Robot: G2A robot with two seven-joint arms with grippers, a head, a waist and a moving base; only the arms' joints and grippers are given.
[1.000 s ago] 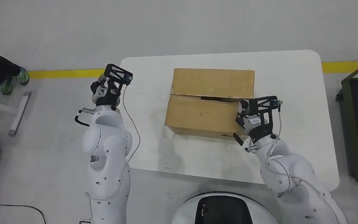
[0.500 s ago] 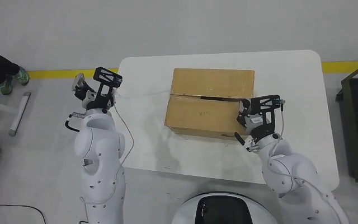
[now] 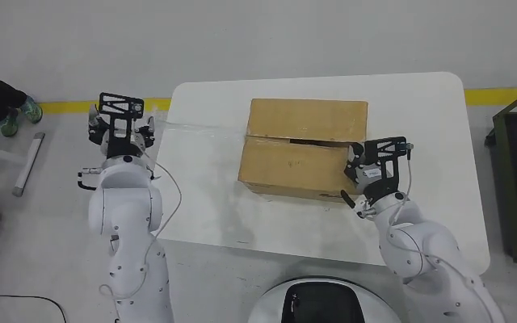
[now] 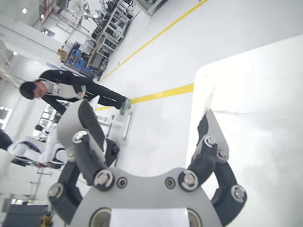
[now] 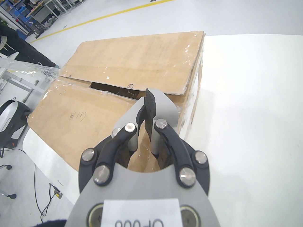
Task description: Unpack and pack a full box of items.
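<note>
A brown cardboard box (image 3: 303, 149) sits mid-table, its two top flaps folded down with a narrow dark gap (image 5: 113, 89) at the seam. My right gripper (image 3: 352, 155) is shut, with its tips (image 5: 149, 105) resting against the box's near right end by that gap. My left gripper (image 3: 121, 121) hangs open beyond the table's left edge. A strip of clear tape (image 3: 202, 127) runs from the box's left end toward it. The tape's end (image 4: 208, 98) appears to cling to one fingertip (image 4: 210, 119).
The white table (image 3: 420, 105) has bare surface to the right of the box and along its front. A yellow floor line (image 3: 89, 105) runs behind the table. A dark cabinet (image 3: 507, 161) stands off the right edge.
My left arm has swung left, from over the table's left edge to beyond it, and the tape strip now stretches out from the box. The right arm and the box have stayed put.
</note>
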